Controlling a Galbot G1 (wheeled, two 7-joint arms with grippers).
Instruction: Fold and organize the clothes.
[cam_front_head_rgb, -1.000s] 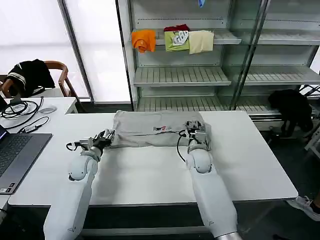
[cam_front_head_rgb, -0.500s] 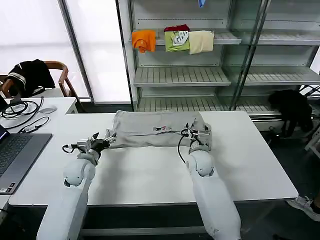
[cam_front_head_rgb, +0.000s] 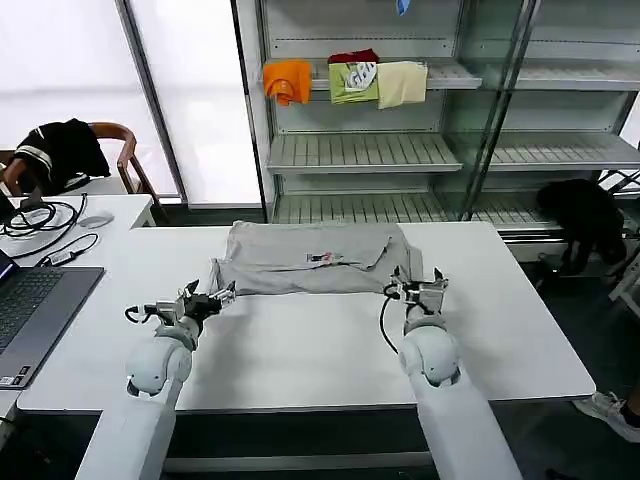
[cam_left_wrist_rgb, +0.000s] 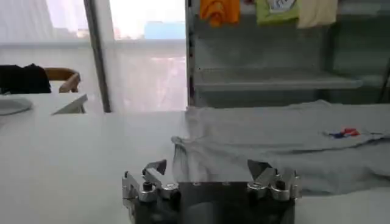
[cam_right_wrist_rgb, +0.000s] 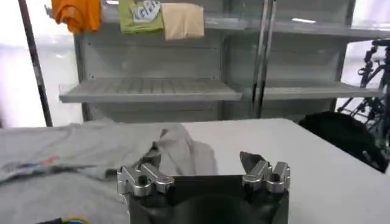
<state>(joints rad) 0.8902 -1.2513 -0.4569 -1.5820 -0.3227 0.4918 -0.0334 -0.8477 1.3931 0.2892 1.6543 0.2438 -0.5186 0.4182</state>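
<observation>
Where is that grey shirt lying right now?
In the head view the grey shirt lies flat on the white table's far side, below the shelves, between the left gripper and right gripper.

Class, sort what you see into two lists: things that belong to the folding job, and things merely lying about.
Job: grey shirt, left gripper, right gripper, both open and off the shirt.

Lying about: laptop, shelf garments, black garment on chair, mouse.
</observation>
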